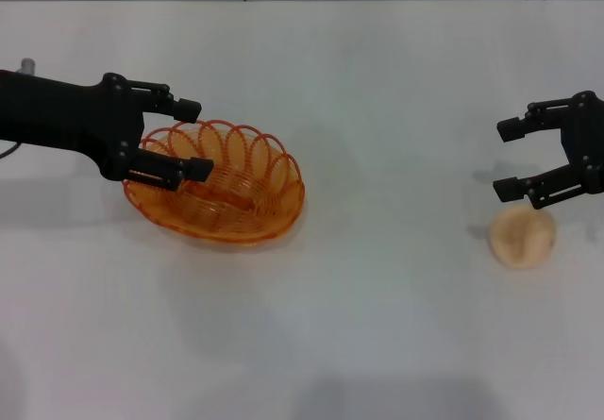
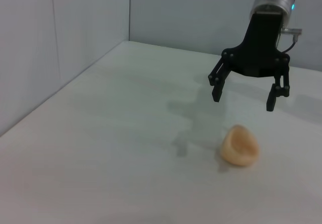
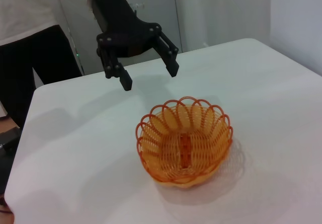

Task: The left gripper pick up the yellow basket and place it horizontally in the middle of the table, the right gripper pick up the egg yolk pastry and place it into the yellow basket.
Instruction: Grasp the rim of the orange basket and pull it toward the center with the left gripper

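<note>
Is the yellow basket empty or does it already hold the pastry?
Empty. The yellow basket shows only its bare woven bottom, and the egg yolk pastry lies on the table beneath the right gripper.

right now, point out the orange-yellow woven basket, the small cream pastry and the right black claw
orange-yellow woven basket (image 1: pixel 231 193): head view, ribbed bottom
small cream pastry (image 1: pixel 522 236): head view, creased top
right black claw (image 1: pixel 507 159): head view, between fingertips

Pale grey panelled wall (image 2: pixel 75 38) behind white table (image 1: pixel 377 326); person in dark trousers (image 3: pixel 35 58) standing beside.

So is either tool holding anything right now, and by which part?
Nothing is held. The left tool hangs open above the yellow basket; the right tool is open above the egg yolk pastry.
</note>
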Robot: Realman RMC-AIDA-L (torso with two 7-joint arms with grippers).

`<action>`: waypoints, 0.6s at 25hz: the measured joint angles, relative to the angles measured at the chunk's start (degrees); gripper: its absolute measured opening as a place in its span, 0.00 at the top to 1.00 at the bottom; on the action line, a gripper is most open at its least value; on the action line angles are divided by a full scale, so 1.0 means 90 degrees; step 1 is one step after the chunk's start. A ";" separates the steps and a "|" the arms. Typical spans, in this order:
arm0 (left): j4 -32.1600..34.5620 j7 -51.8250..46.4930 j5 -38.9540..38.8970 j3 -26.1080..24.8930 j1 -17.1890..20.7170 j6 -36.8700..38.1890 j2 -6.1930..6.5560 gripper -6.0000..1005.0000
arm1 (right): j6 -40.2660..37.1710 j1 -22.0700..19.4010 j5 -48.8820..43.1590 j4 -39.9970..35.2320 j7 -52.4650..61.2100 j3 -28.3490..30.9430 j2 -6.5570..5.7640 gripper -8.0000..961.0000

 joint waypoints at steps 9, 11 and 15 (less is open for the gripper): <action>0.0006 -0.0002 0.0028 0.0000 0.0000 -0.0032 -0.0009 0.20 | 0.0050 0.0003 0.0000 0.0000 -0.0001 0.0002 0.0012 0.10; 0.0008 -0.0005 0.0030 0.0000 0.0000 -0.0033 -0.0010 0.21 | 0.0060 0.0002 0.0000 0.0000 -0.0001 0.0003 0.0019 0.10; 0.0011 -0.0012 0.0038 0.0006 0.0000 -0.0039 -0.0011 0.21 | 0.0114 -0.0005 0.0000 0.0000 -0.0001 0.0003 0.0035 0.10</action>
